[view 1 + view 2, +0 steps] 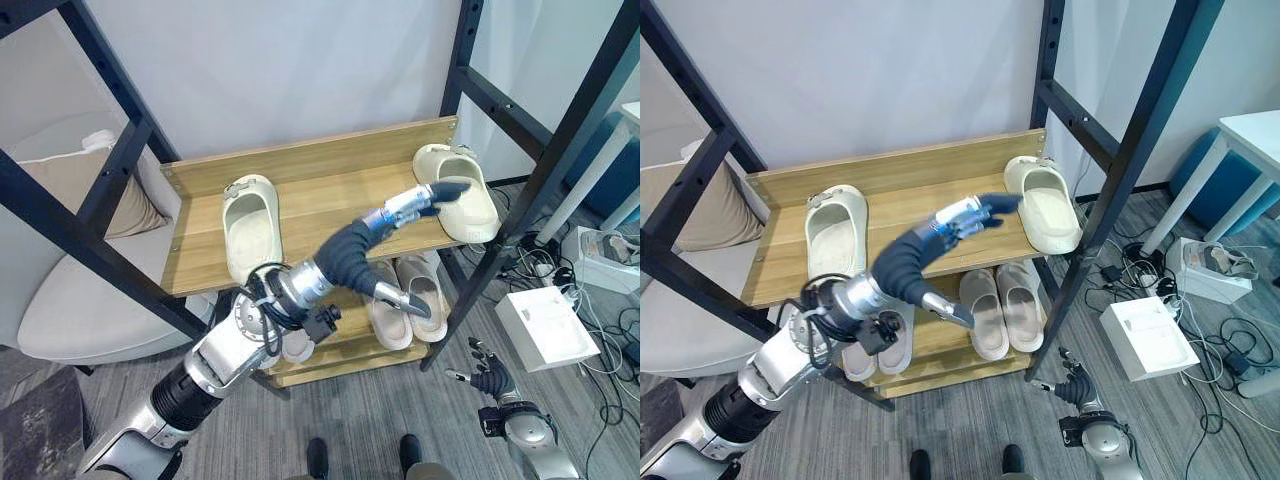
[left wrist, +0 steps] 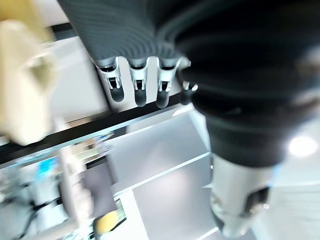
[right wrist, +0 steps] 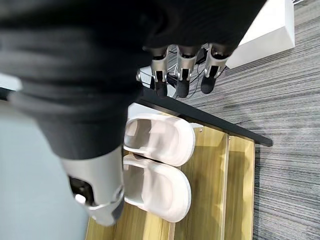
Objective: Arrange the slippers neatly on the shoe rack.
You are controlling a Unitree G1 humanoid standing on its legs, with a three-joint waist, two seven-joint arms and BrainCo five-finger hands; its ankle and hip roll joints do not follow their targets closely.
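Top shelf of the wooden shoe rack (image 1: 300, 180) has two cream slippers, one on the left (image 1: 250, 225) and one at the right end (image 1: 462, 190). The left hand (image 1: 420, 200) is in the air over the shelf with loose, straight fingers. A paler pair (image 1: 408, 296) sits on a lower shelf. The right hand (image 1: 488, 376) hangs low, relaxed and empty.

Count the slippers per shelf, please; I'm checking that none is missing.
Top shelf: 2 slippers, left one and right one
Lower shelf, in clear sight: 2 slippers
Total: 4; others partly hidden, uncounted.
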